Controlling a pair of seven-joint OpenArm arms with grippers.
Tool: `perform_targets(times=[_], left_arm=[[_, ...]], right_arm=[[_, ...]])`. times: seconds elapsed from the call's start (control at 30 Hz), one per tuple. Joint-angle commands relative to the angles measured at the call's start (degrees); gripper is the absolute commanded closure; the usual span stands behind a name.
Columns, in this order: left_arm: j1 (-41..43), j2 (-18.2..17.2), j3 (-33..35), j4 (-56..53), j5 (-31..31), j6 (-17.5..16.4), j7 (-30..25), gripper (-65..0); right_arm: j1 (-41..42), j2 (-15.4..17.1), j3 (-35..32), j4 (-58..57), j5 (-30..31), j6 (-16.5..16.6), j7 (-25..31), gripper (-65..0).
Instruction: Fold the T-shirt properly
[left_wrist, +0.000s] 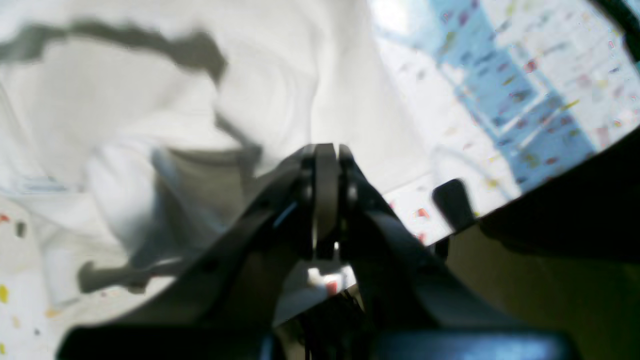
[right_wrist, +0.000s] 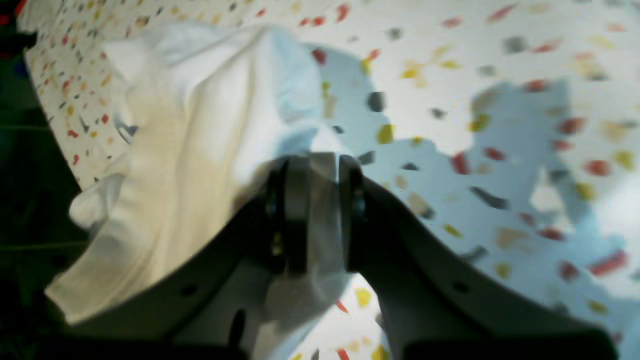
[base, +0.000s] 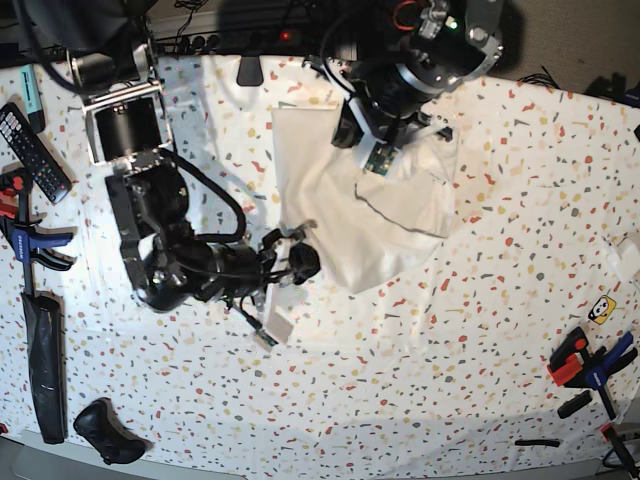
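Note:
The white T-shirt (base: 335, 200) lies rumpled and partly doubled over on the speckled tabletop (base: 450, 380), toward the far middle. My right gripper (base: 290, 262) sits at its near left corner. In the right wrist view that gripper (right_wrist: 312, 172) is shut on a bunch of the T-shirt (right_wrist: 190, 125), with cloth showing between the fingers. My left gripper (base: 350, 133) hangs over the shirt's far edge. In the left wrist view this gripper (left_wrist: 326, 150) is shut, fingers pressed together. A bit of cloth is pinched between them, and the T-shirt (left_wrist: 125, 100) spreads beyond.
A remote control (base: 25, 140) and blue clamps (base: 25, 240) lie at the left edge, beside a small screen device (base: 125, 125). More clamps (base: 590, 360) sit at the right front, and a black object (base: 100, 432) at the front left. Cables run along the far edge.

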Motion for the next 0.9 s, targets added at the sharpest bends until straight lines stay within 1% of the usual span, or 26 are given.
perform_targets(times=[0.0,0.1,0.2,0.27,0.37,0.43,0.57,0.6,0.7,0.87], left_arm=[[-0.26,0.33,0.13,-0.92,-0.46,-0.04,-2.23,0.0],[-2.01,0.33,0.11,-6.56,-0.46,-0.04,-3.96,0.0],[-4.57,0.33,0.11,-10.93,-0.44,0.11,-3.96,0.0],[-5.9,0.33,0.11,-12.74,-0.44,1.14,-3.96,0.0],[-6.75,0.35,0.11,-13.29,-0.09,1.73,-3.98,0.0],[-6.82,0.35,0.11,-13.29,1.29,1.73,-3.93,0.0],[-6.84,0.33,0.09,-13.29,3.65,1.81,-4.0,0.0],[-7.04,0.33,0.07,-13.29,4.37,2.14,-4.0,0.0],[-7.96,0.31,0.04,-13.29,8.39,4.52,-4.35,0.0],[-11.15,0.33,0.07,-13.31,9.03,4.7,-4.74,0.0]], right_arm=[[3.3,-0.48,0.07,-0.57,-0.09,0.3,2.14,-9.3],[6.29,-3.13,-0.11,-4.63,-2.32,0.3,2.78,-9.3],[8.66,-5.6,-0.11,-7.89,-7.58,0.3,2.58,-9.3],[9.55,-6.86,-0.11,-10.12,-10.38,0.3,2.73,-9.3],[9.62,-7.48,-0.11,-12.83,-10.36,0.3,4.85,-9.3],[9.49,-7.76,-0.13,-14.25,-10.58,0.3,5.77,-9.3],[9.49,-8.24,-0.13,-17.07,-14.6,0.3,5.29,-9.3],[9.49,-8.22,-0.11,-17.53,-14.58,0.3,4.42,-9.3],[9.31,-8.22,-0.11,-17.57,-13.66,0.3,0.39,-9.3],[9.01,-8.24,-0.13,-17.57,-8.02,0.3,-5.05,-9.3]])
